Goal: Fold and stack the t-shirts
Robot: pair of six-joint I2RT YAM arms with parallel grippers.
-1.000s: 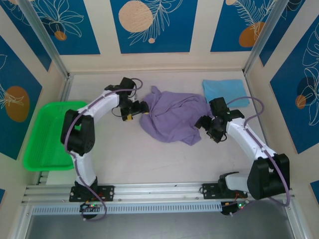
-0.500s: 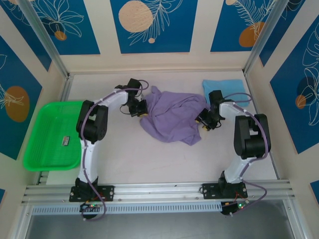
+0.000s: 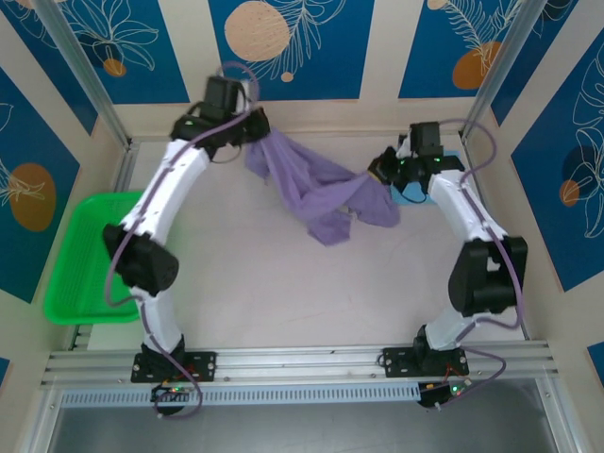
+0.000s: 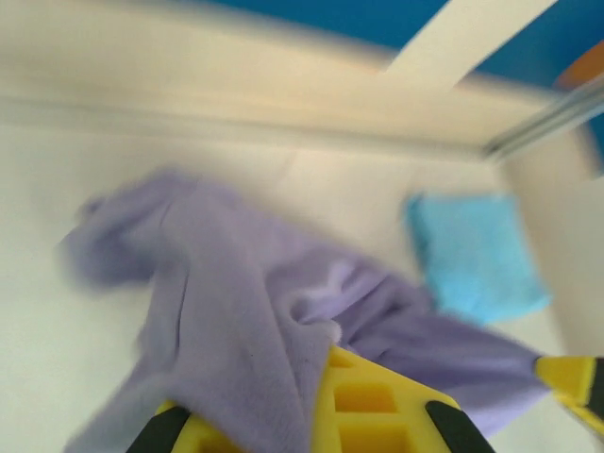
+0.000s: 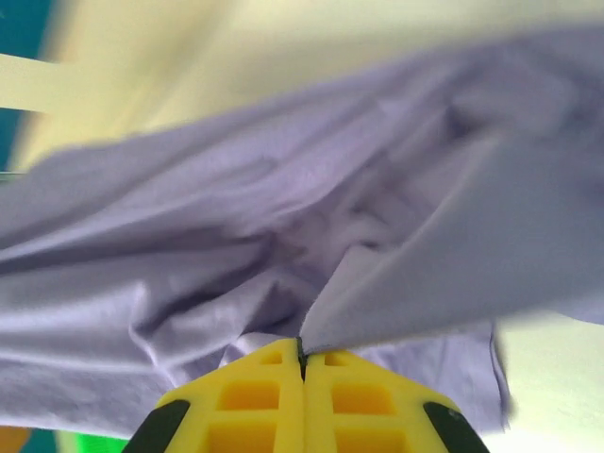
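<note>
Overhead view of a pale worktop (image 3: 264, 283) walled by blue panels (image 3: 288, 47) painted with white leaf outlines and orange discs. My left claw (image 3: 253, 132), upper left of centre near the back wall, is clamped on one end of the lavender-purple t-shirt (image 3: 321, 193). My right claw (image 3: 379, 174), right of centre, is clamped on the other end. The shirt hangs stretched between them as a rumpled band sloping from upper left down to the right. A loose fold sags toward the middle of the frame, and I cannot tell whether it touches the worktop. The light sky-blue t-shirt (image 3: 413, 195) lies on the worktop in the upper right, mostly hidden under my right claw and arm. A bright green tray (image 3: 80, 274) sits at the left edge of the frame, well apart from both shirts. In the left wrist view, purple cloth runs up from between my yellow fingers (image 4: 377, 411) at the bottom of the frame. The blue shirt appears there as a folded rectangle at the right, just beyond the purple one. A small whitish patch on the purple cloth in that view is too blurred to read. In the right wrist view my yellow fingers meet at bottom centre, pinching a ridge of purple cloth that spreads across the frame.
</note>
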